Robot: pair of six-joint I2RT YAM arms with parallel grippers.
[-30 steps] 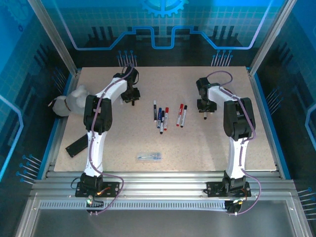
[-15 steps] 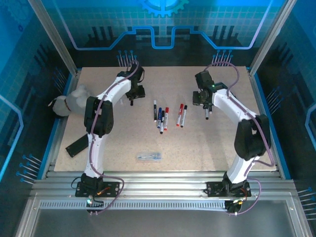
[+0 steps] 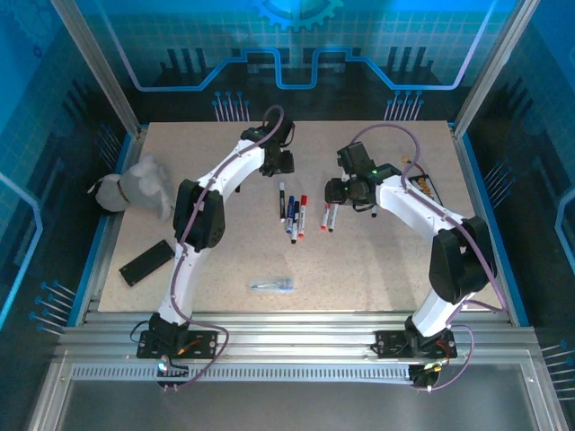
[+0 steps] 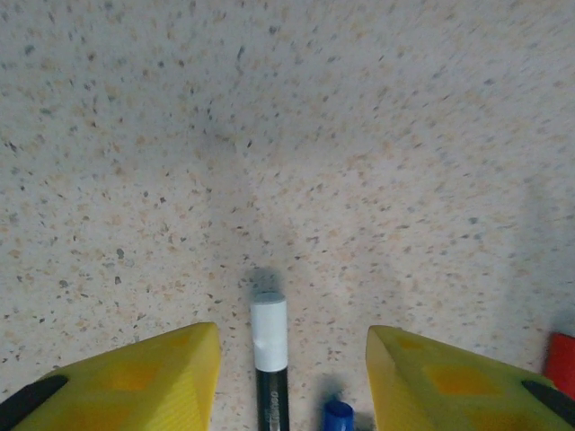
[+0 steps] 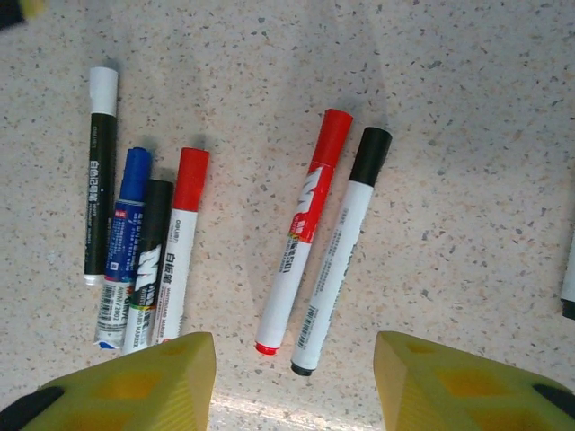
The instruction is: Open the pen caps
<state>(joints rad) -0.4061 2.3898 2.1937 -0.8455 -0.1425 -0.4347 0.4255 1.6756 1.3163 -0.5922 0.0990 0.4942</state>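
Two-fingered left gripper: yellow jaws moderately apart, empty, straddling white plastic pen cap, untouched.
Four-pen cluster: slim capped markers side by side on speckled table.
Two-pen pair: 3 o'clock of cluster.
Right gripper: jaws apart, empty, over pair.
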